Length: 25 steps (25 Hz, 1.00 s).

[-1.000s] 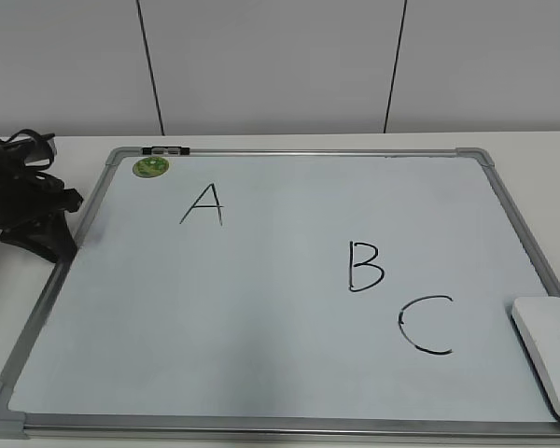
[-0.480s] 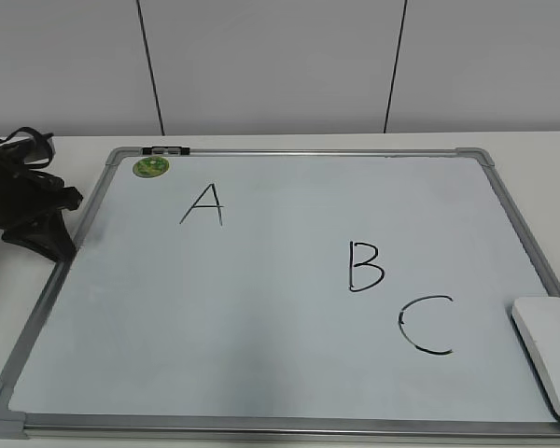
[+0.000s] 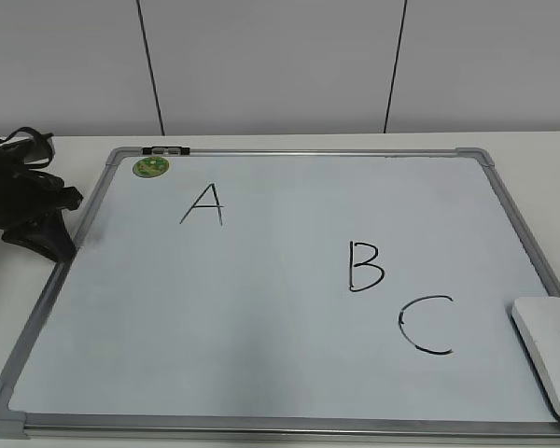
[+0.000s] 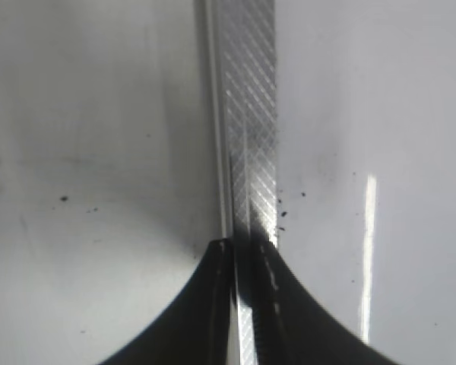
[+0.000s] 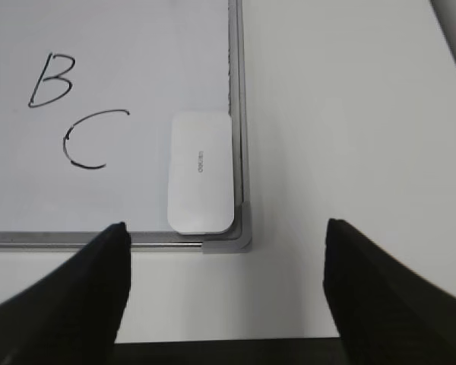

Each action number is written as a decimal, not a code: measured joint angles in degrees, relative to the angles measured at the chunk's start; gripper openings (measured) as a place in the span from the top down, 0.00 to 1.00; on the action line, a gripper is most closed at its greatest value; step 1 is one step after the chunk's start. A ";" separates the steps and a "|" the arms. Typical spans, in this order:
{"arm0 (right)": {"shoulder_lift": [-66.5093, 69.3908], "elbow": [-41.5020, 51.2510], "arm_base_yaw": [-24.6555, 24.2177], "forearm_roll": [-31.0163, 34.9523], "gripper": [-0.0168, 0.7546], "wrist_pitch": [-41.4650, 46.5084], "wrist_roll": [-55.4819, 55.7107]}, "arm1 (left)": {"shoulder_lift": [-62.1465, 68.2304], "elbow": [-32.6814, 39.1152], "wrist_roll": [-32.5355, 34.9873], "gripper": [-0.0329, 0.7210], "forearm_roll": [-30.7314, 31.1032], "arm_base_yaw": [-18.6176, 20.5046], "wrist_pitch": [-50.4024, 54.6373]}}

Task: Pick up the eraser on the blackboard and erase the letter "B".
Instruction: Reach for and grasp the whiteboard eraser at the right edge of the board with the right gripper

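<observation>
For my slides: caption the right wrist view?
Open right hand hovers above the eraser at the whiteboard's corner, beside letters "B" and C.

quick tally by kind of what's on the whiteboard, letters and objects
letters: 3, A, B, C
magnets: 1, green
erasers: 1, white
total: 5

The left claw point(image 3: 33, 219) is showing as matte black, angular plastic with looping black cables on top of it. Up close, its fingers point(image 4: 205, 304) are tapering into dark curved wedges. The right claw point(image 5: 224, 296) is showing two broad, smooth black fingers point(image 5: 76, 289) with angled tips.
</observation>
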 joint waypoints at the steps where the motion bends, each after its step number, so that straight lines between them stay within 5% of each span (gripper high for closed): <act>1: 3.98 -1.16 0.00 0.70 0.22 -0.19 -0.37 | 0.00 0.00 0.00 0.91 0.00 0.00 0.00; 25: 58.40 -2.35 0.00 6.60 0.13 -20.03 -3.51 | 0.00 0.00 0.00 0.91 -0.33 0.00 0.12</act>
